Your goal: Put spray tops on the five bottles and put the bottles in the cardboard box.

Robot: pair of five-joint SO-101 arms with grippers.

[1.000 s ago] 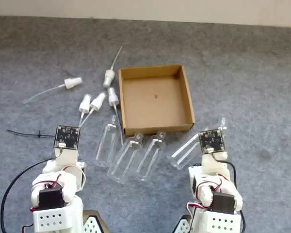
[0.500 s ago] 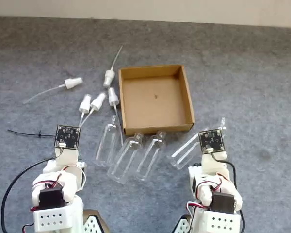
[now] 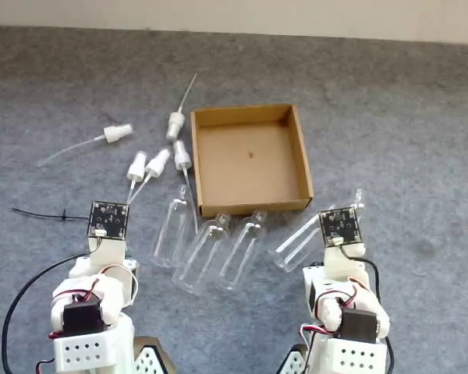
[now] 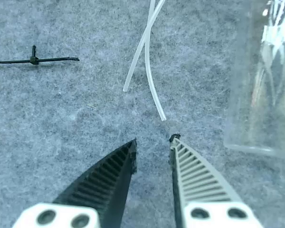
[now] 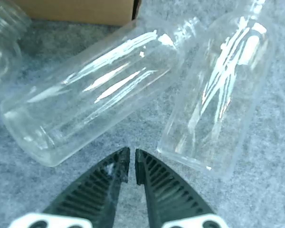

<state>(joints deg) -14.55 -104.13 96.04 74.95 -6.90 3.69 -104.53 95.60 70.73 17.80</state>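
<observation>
Left jaws stand slightly parted and empty over the worktop (image 4: pixel 61 118); thin dip tubes (image 4: pixel 147 57) lie just ahead, a clear bottle (image 4: pixel 261 80) beside them. Right jaws are almost closed and empty, with two bottles (image 5: pixel 90 90) lying just ahead, near the cardboard box (image 5: pixel 71 9).

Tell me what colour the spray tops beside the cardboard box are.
The spray tops are white, clearest in the high view.
</observation>
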